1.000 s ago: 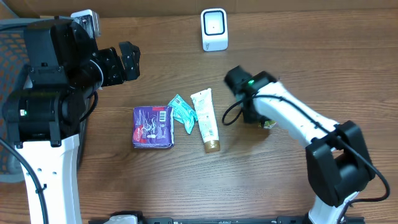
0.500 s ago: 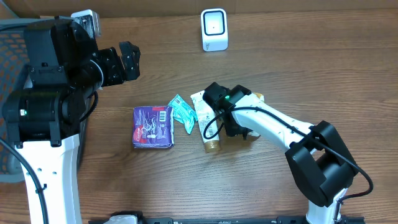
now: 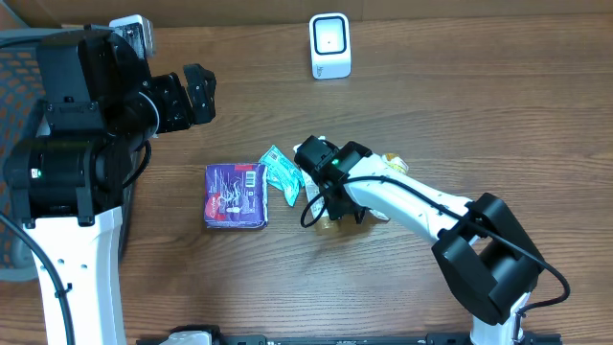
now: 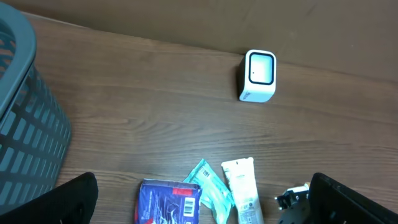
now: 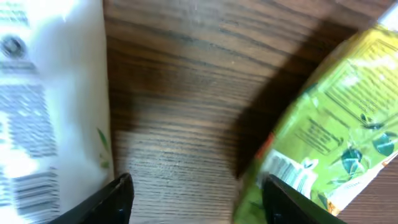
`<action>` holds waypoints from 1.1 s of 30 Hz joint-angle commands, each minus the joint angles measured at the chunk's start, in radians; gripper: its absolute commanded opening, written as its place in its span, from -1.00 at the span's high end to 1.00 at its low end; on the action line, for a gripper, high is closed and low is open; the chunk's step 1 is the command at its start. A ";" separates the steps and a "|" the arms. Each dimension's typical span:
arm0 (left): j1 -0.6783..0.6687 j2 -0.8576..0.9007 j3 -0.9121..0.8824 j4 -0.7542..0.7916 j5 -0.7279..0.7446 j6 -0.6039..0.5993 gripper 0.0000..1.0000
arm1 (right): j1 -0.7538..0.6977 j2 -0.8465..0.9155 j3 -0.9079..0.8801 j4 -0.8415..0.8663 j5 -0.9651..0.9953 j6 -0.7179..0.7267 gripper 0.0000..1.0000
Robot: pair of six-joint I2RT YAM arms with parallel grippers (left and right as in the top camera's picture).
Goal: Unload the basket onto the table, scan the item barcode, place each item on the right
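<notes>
Swinging left across the table (image 3: 479, 105), right gripper (image 5: 198, 198) went from clenched to spread, nothing between its jaws; yellow-green packet (image 5: 323, 118) lay released beside it, white tube (image 5: 43, 106) on the other side. Probably packet not scanned yet; left gripper (image 3: 189, 96) wide, empty; scanner (image 3: 330, 45) far back; wood-grain top, grey basket (image 4: 25, 124) left, little else of room seen

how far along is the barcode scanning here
Nothing shows as scanned. The right gripper is open and empty, low over the table between the white tube and a yellow-green packet. The tube, packet, teal sachet and purple box all lie away from the scanner, so each scan looks left to do.
</notes>
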 commanded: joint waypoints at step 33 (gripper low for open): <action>0.000 0.004 0.006 0.003 0.005 0.019 -0.99 | -0.320 -0.188 -0.262 0.244 -0.289 0.294 -0.72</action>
